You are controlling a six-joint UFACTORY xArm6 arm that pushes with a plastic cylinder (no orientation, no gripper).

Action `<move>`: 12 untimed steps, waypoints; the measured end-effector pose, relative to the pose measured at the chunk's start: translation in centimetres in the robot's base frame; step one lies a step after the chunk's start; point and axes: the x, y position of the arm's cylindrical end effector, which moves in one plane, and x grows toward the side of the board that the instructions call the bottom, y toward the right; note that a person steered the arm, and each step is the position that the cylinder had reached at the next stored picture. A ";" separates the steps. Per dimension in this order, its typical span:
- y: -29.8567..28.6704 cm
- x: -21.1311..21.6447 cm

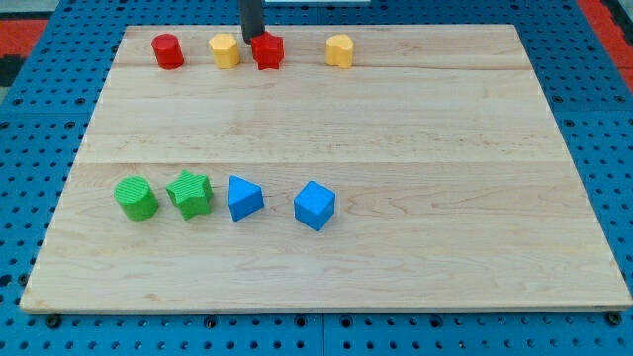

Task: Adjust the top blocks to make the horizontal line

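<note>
Four top blocks in an uneven row, red cylinder [167,51], yellow block [226,50], red star-like block [267,51] touched from behind by my tip [251,40], yellow block at right [339,50], no pincer fitted.

My tip [251,40], rod upright.

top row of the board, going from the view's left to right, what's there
red cylinder → yellow block → red block, with my tip at its upper left edge → yellow block at the right end
</note>
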 end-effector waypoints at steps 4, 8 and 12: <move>10.8 3.0; 12.2 6.1; 11.7 7.6</move>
